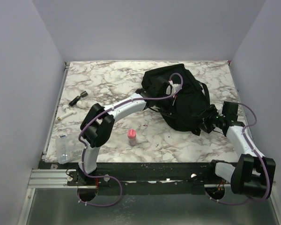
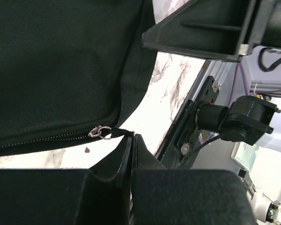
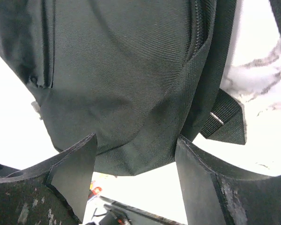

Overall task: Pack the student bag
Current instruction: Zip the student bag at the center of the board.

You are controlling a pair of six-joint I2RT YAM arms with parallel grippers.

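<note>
The student bag (image 1: pixel 180 101) is a black fabric backpack lying at the back right of the marble table. My left gripper (image 1: pixel 163 87) reaches over its lower left part. In the left wrist view the left gripper (image 2: pixel 132 137) is shut on the black zip pull (image 2: pixel 117 133), which hangs from the metal ring (image 2: pixel 100 132) of the zip. My right gripper (image 1: pixel 207 120) is at the bag's right edge. In the right wrist view the right gripper (image 3: pixel 136 140) stands open, and a bulging corner of the bag (image 3: pixel 131 93) sits between its fingers without being pinched.
A small pink-capped bottle (image 1: pixel 131 136) stands in front of the bag. On the left of the table lie a dark tool (image 1: pixel 77 98), a small white item (image 1: pixel 64 114) and a clear plastic box (image 1: pixel 65 149). A bag strap (image 3: pixel 225 117) hangs beside my right fingers.
</note>
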